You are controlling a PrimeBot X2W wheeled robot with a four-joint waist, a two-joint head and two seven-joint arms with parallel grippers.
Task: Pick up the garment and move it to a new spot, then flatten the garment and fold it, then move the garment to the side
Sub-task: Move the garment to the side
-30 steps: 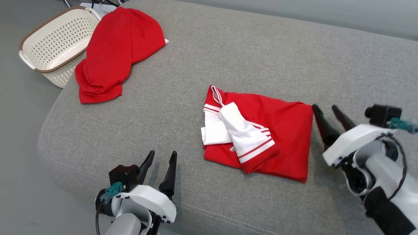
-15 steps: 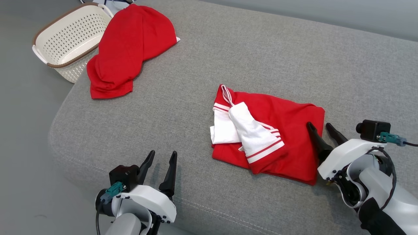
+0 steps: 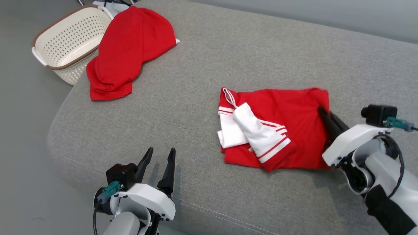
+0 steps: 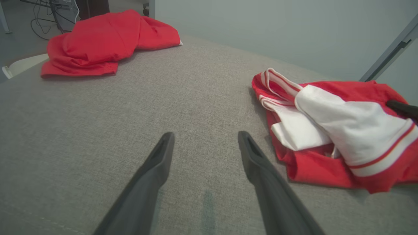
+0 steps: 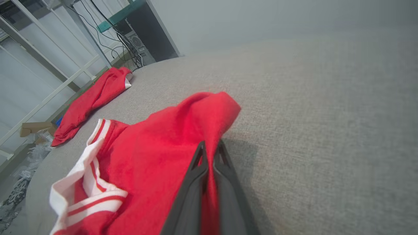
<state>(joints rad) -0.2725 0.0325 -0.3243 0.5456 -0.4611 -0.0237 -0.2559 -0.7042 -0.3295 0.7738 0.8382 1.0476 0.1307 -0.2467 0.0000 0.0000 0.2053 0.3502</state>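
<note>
The folded red garment [image 3: 287, 130] with white sleeves and striped trim lies on the grey cushion [image 3: 228, 49]. Its edge nearest the right gripper [image 3: 322, 111] is caught between that gripper's two dark fingers. In the right wrist view the fingers are pressed together with a strip of red cloth pinched between them. Just ahead of the fingertips the fabric [image 5: 156, 156] rises into a small hump. The rest of the garment spreads away from this gripper, with the white sleeve and collar at the far end.

The left gripper [image 3: 161, 150] hovers low over bare cushion with its fingers spread and nothing between them. The garment's sleeve end [image 4: 343, 130] lies to its right and a little ahead, near but apart. Bare grey fabric lies between the left gripper's fingers and the garment.

Well ahead of the left gripper, off to its left, a second red garment [image 3: 127, 49] lies crumpled at the cushion's far corner. Beyond that corner stands a cream perforated basket [image 3: 68, 76] with a brown rim. Its pale bottom and holed walls show inside. The red cloth overlaps the basket's near rim in the head view, but whether they touch cannot be told. Dark cables [image 3: 107, 2] lie behind them.
</note>
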